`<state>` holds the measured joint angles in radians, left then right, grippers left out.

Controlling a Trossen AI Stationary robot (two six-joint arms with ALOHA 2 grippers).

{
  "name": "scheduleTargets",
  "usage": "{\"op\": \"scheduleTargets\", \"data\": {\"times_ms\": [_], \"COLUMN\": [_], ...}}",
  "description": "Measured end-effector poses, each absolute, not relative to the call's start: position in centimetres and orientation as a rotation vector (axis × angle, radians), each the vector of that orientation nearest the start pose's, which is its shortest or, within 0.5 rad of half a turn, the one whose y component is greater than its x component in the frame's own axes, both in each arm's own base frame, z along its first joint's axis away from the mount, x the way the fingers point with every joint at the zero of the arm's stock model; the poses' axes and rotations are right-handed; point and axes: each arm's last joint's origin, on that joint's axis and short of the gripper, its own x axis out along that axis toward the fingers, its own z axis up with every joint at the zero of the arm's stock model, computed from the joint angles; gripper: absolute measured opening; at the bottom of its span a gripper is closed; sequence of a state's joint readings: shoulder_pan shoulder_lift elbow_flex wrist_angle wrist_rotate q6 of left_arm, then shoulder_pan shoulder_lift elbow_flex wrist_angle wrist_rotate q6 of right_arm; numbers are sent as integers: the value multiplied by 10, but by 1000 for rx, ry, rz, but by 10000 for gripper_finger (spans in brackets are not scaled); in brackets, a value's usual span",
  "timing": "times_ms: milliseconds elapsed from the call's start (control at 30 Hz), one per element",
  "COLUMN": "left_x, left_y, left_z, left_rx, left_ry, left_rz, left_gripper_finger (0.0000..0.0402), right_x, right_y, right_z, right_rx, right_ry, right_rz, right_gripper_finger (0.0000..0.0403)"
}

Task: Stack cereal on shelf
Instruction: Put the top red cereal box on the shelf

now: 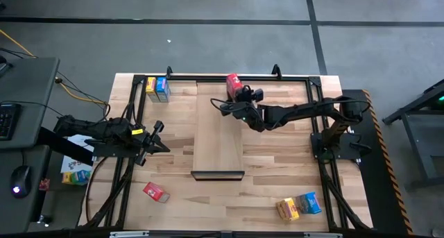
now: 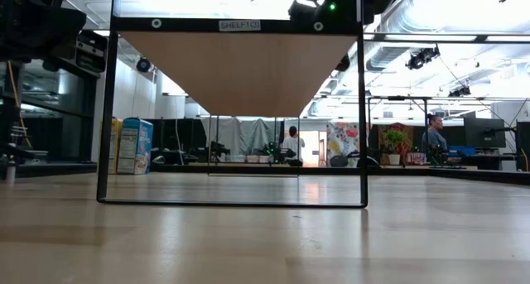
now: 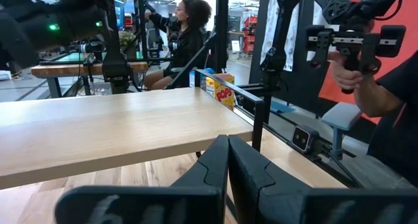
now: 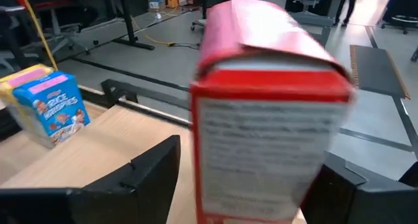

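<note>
A red cereal box (image 1: pixel 233 80) stands upright at the far right corner of the pale-wood shelf (image 1: pixel 218 130), whose black lip (image 1: pixel 217 174) faces the near edge. My right gripper (image 1: pixel 239 94) is open. In the right wrist view its fingers stand on either side of the red box (image 4: pixel 268 119), with a gap showing at one finger (image 4: pixel 157 165). My left gripper (image 1: pixel 158 137) waits shut left of the shelf, holding nothing. A yellow and a blue box (image 1: pixel 158 89) stand at the far left. Another red box (image 1: pixel 155 191) lies near left, and a second yellow and blue pair (image 1: pixel 300 206) lies near right.
The shelf is raised on a black frame (image 2: pixel 108 110) above the striped tabletop (image 1: pixel 277 162). A black rail (image 1: pixel 277 75) runs along the far edge. People sit in the room behind, and a person's hand (image 3: pixel 356 74) holds a device beyond the table.
</note>
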<state>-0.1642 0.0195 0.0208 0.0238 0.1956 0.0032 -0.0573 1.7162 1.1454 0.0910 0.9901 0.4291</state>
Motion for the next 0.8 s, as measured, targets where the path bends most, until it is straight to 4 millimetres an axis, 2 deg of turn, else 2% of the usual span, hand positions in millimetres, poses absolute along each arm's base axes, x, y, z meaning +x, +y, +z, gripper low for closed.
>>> {"op": "scheduleTargets", "data": {"times_ms": [500,800], "left_x": [95,95], "left_y": [-21,-21], "left_z": [171,171], "left_rx": [4,4], "left_ry": [-26,-26], "left_rz": [-360,-360], "left_gripper_finger": [3,3], "right_x": [369,361], "right_y": [-31,-22], "right_z": [248,257], "right_rx": [150,202], "right_ry": [219,246], "right_rz": [-1055,-976], "right_gripper_finger": [256,256]}}
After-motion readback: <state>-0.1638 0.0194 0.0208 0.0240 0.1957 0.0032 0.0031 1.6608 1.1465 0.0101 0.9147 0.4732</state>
